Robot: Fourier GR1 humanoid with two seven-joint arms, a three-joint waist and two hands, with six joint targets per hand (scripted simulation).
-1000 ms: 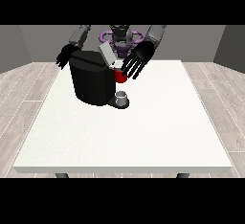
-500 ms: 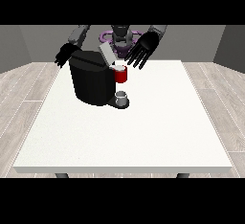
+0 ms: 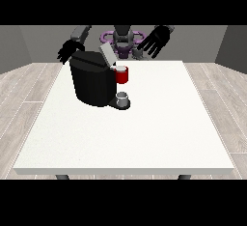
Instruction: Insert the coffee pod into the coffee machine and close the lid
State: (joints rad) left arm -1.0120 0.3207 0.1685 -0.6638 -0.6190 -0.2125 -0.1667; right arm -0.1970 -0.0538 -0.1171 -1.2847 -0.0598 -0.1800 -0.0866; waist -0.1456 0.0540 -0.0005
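- Coffee machine (image 3: 92,81) stood at table's (image 3: 144,133) far left, lid (image 3: 106,55) raised; closing judged left.
- Grey thing (image 3: 123,97) at its base, red thing at the machine (image 3: 121,75); pod not identifiable.
- Hand at the view's right (image 3: 155,41) spread, holding nothing.
- Hand at the view's left (image 3: 67,52): open, holding nothing.

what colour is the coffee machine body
Black, seen in the front view: the coffee machine.

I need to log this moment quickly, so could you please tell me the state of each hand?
Hand at the view's right: open, fingers spread, holding nothing.
Hand at the view's left: open, holding nothing.
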